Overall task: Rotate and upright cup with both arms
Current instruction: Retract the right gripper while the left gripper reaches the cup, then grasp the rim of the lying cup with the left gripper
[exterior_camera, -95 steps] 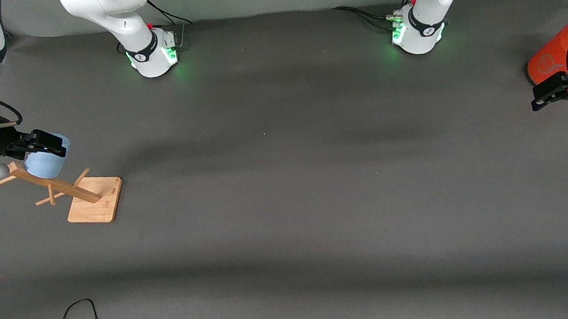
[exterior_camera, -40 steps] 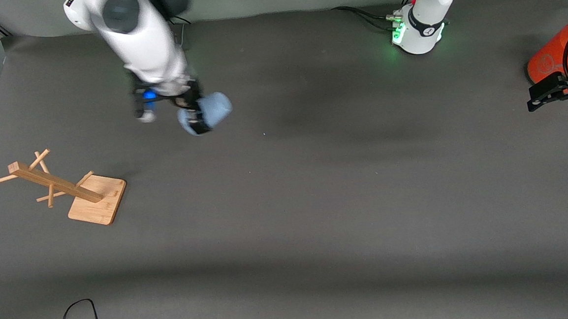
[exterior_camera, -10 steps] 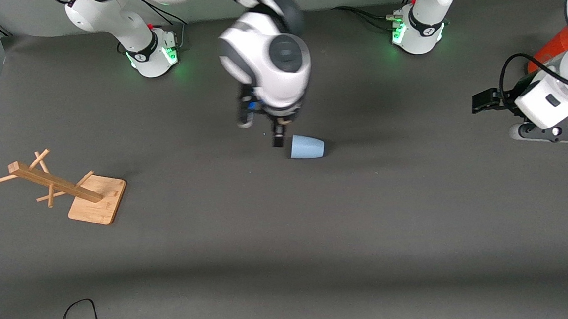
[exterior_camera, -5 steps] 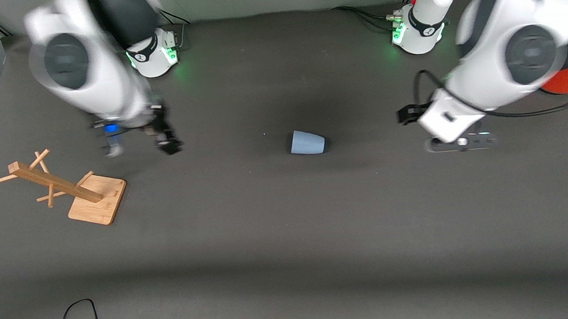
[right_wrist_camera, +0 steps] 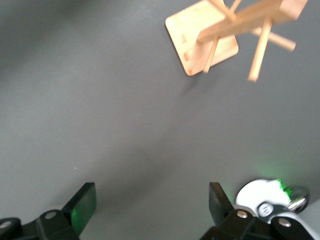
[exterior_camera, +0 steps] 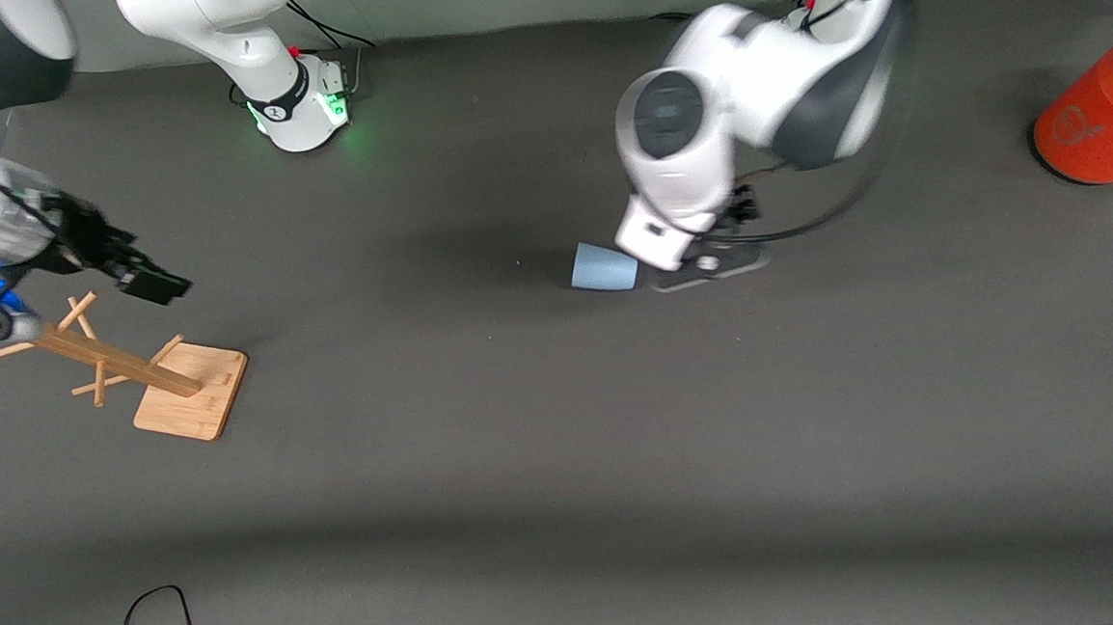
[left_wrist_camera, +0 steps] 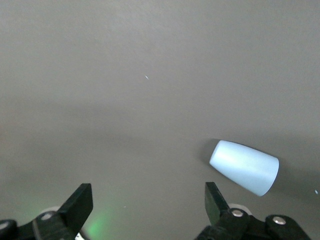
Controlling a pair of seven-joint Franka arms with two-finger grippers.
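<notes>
The pale blue cup lies on its side in the middle of the grey table, its wide mouth toward the right arm's end. The left arm reaches down beside the cup's narrow base, and its hand hides the fingers in the front view. In the left wrist view the left gripper is open and empty, with the cup off to one side of it. The right gripper is open and empty above the wooden rack, which also shows in the right wrist view.
The wooden rack stands on a square base at the right arm's end. A large orange cylinder with a grey top stands at the left arm's end. A black cable loops at the table edge nearest the front camera.
The right arm let go of the cup on its side and swung away to over the rack. The left arm swung in from the orange cylinder to beside the cup.
</notes>
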